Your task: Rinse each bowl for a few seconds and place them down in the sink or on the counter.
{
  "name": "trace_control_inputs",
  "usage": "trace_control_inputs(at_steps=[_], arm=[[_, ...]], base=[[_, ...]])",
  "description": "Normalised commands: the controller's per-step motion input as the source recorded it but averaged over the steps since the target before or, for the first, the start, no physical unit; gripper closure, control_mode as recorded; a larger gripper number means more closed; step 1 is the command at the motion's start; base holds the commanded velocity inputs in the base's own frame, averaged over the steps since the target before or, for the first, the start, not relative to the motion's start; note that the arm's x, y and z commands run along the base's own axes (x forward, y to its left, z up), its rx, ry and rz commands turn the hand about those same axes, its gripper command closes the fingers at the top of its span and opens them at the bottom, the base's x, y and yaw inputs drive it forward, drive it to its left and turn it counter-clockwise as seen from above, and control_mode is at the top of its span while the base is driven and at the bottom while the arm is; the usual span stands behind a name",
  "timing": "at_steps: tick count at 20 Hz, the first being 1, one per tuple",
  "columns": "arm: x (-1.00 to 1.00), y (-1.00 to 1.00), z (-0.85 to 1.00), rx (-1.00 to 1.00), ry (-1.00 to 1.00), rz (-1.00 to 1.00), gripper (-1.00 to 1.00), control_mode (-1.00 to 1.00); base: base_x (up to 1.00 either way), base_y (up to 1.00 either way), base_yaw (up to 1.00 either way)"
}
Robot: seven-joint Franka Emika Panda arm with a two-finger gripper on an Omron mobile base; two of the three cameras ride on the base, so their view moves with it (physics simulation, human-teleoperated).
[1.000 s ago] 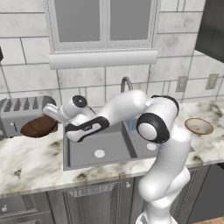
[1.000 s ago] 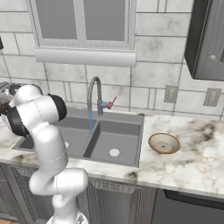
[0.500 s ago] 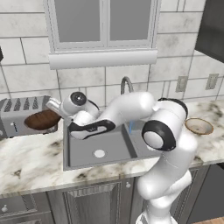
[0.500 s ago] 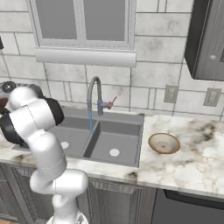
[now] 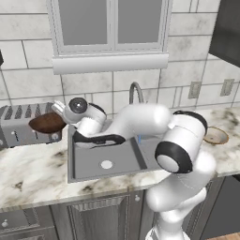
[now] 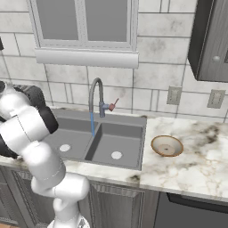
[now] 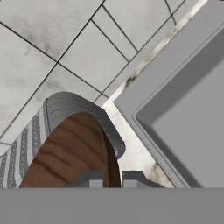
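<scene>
While unlabelled, dark bowl (image 5: 47, 123) sits pinched in tool (image 7: 110, 180).

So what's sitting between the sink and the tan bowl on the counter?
Nothing: in the right base view, bare counter separates the sink from the tan bowl.

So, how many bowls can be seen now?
2. The dark wooden bowl is held in the shut gripper beside the toaster; the tan bowl sits on the counter right of the sink.

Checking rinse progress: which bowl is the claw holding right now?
The dark wood-grain bowl, pinched by its rim in the claw, up by the toaster left of the sink. The tan bowl sits alone on the counter.
</scene>
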Motion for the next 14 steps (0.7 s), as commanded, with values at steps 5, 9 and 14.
trace_control_inputs(at_steps=[5, 9, 14], arm=[[-0.11, -0.11, 0.25, 0.00, -0.01, -0.17, 1.00, -1.00], [-0.10, -0.09, 0.21, 0.00, -0.02, -0.18, 1.00, -1.00], [-0.11, -0.07, 0.15, 0.00, -0.03, -0.18, 1.00, -1.00]], base=[[0.00, 0.00, 0.00], [0.00, 0.00, 0.00], [0.00, 0.00, 0.00]])
